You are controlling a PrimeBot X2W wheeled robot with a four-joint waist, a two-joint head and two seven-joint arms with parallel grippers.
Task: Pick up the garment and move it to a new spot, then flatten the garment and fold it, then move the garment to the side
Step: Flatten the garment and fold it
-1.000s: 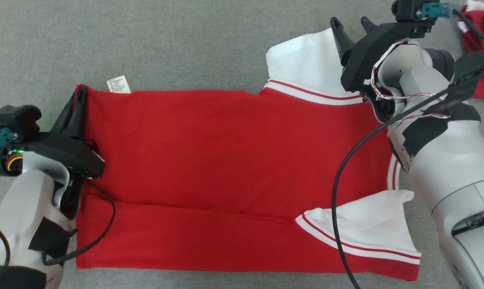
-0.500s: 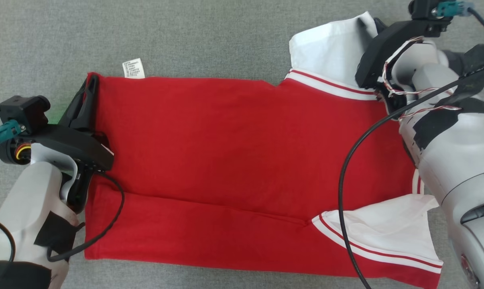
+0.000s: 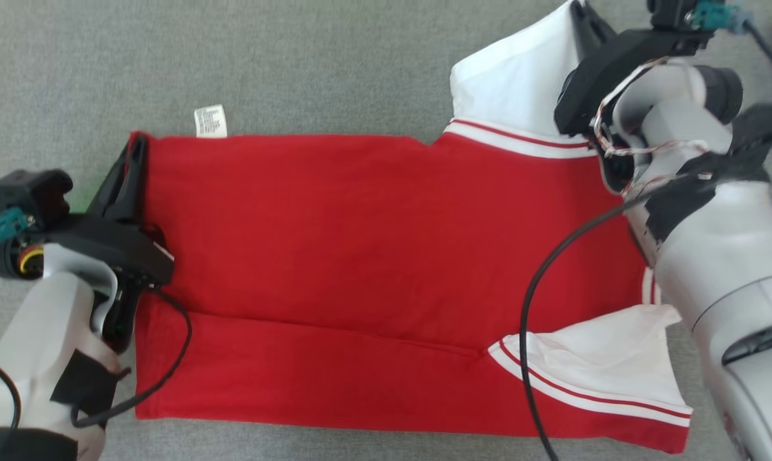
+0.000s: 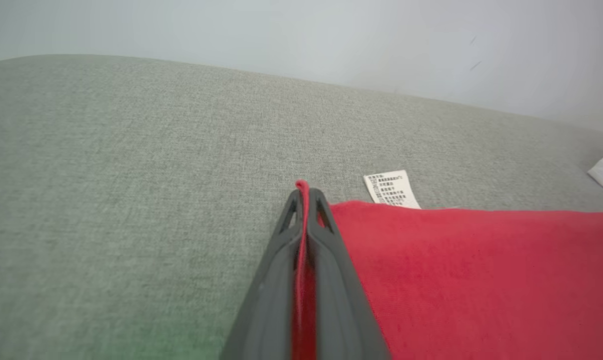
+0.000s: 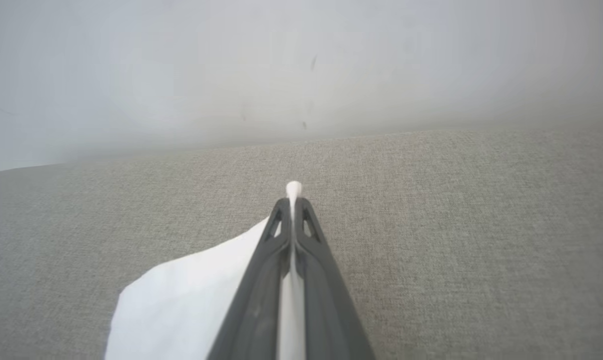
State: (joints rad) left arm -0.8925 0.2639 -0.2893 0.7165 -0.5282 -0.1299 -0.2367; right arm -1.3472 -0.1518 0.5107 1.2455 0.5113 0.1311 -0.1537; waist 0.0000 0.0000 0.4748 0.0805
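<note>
Head view: the garment [image 3: 373, 256] lies flat on the grey surface [image 3: 296, 57], its care label [image 3: 210, 121] poking out at the hem. My left gripper [image 3: 135, 150] is pinched on the corner just beside that label. My right gripper [image 3: 581, 13] clamps the white sleeve [image 3: 514, 83], well apart from the label.

Left wrist view: my fingers [image 4: 331, 280] squeeze the red hem, with the label [image 4: 391, 189] just right of them.

Right wrist view: white sleeve [image 5: 191, 300] cloth is nipped between my closed fingers [image 5: 261, 300].

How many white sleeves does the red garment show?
2: one white sleeve at the far right corner, pinched by the right gripper; the other sleeve lies flat at the near right.
</note>
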